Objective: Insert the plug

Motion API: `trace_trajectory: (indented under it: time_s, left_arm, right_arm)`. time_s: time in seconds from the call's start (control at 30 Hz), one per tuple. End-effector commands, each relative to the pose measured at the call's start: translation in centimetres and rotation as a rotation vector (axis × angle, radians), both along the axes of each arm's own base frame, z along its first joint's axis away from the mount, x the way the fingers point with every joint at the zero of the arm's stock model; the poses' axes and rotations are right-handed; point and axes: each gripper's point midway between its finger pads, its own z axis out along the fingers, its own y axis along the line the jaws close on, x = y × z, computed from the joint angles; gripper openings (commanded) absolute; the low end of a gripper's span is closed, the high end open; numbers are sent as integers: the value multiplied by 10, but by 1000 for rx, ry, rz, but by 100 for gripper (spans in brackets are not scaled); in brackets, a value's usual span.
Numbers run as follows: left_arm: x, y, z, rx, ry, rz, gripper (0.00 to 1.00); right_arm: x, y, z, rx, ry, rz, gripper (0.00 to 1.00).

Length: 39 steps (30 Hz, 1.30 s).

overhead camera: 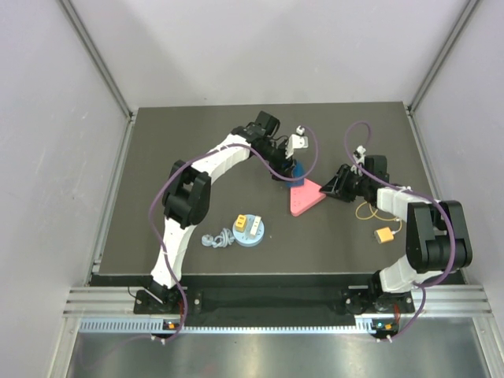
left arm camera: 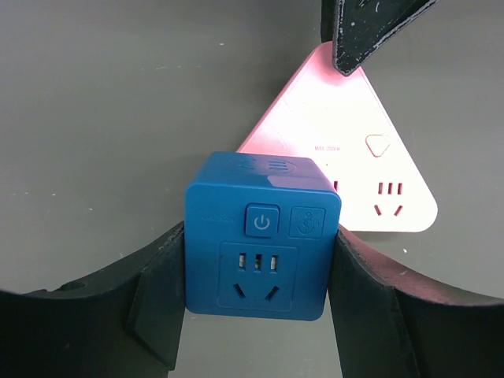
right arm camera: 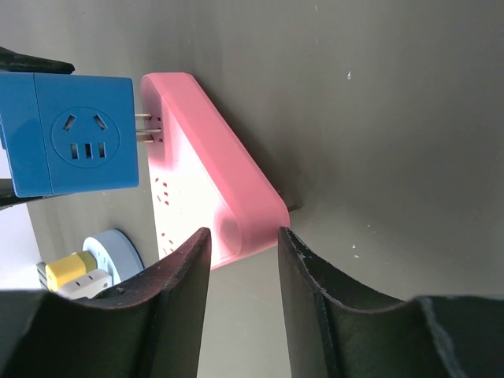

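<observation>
My left gripper (left arm camera: 260,272) is shut on a blue cube plug (left arm camera: 262,236), one finger on each side. In the right wrist view the cube (right arm camera: 71,134) hangs at the far corner of a pink triangular power strip (right arm camera: 213,181). Its metal prongs (right arm camera: 146,126) show in the short gap, with their tips at the strip's face. My right gripper (right arm camera: 242,244) is closing. The strip's near corner lies between its tips. In the top view the cube (overhead camera: 298,168) is at the strip's (overhead camera: 305,198) far end, and the right gripper (overhead camera: 335,186) is beside the strip.
A pale blue round disc (overhead camera: 248,230) with a yellow and a white plug on it sits at the front centre. A grey coiled cable (overhead camera: 216,239) lies beside it. A yellow connector (overhead camera: 383,235) with a thin yellow wire lies near the right arm.
</observation>
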Motion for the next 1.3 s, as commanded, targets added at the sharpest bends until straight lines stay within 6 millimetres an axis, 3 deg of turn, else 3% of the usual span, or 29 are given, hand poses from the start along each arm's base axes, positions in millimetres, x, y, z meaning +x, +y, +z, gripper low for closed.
trace_trajectory:
  time_s: [0.0,0.73,0.9,1.07,1.27]
  left_arm:
    - [-7,-6,-1,6,-9,-52,0]
    - [-6,-13,-31,88,53,4,0]
    - [-7,-13,-36,114,58,-4,0]
    - [-10,-10,-40,130,71,-5,0]
    - [-16,-2,-53,170,87,-7,0]
  right_arm:
    - [11,0,7,11,-56,11,39]
    - [10,7,1,9,-49,36,30]
    - [10,18,-9,16,-22,88,26]
    - [12,34,-5,15,-36,148,22]
    - [11,36,-9,-1,-29,155,21]
